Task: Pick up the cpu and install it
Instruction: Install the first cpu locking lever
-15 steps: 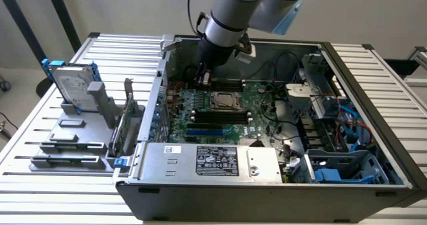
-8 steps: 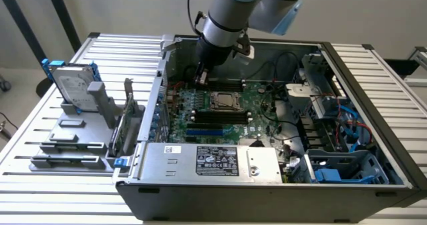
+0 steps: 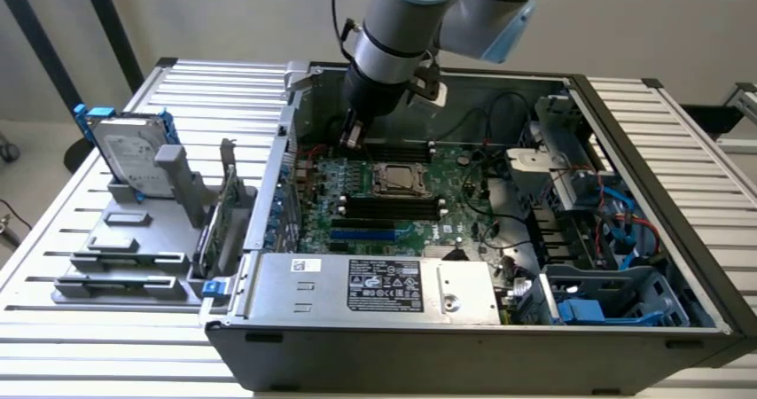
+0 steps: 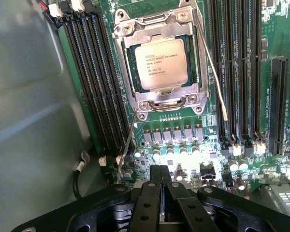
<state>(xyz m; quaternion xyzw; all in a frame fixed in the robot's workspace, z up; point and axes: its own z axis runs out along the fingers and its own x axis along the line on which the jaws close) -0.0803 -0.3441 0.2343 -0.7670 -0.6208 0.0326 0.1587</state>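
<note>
**A:** From the exterior view's left, we first see the hard drive (image 3: 128, 151) standing in its grey fixture (image 3: 119, 239), outside the computer case (image 3: 662, 133). Where is our gripper (image 3: 350, 140)?

**B:** It is inside the case, low over the motherboard (image 3: 462, 213), fingers pressed together with nothing between them. The cpu (image 3: 399, 177) lies just to its right in that view, already seated within the socket frame (image 4: 129, 67).

**A:** Then we judge that we are fastening the socket, not carrying anything. The thin wire lever (image 4: 128, 140) ends close by our fingertips. To do this well, we push that wire steadily with the closed tips, and stay off the chip's lid and the memory slots (image 4: 94, 82) alongside.

**B:** The wrist view gives us the print on the lid, the frame's screws and a second wire lever (image 4: 215, 77) along the socket's far side. The exterior view gives us the arm's lean and the blue cables (image 3: 627, 222) at its right.
</note>
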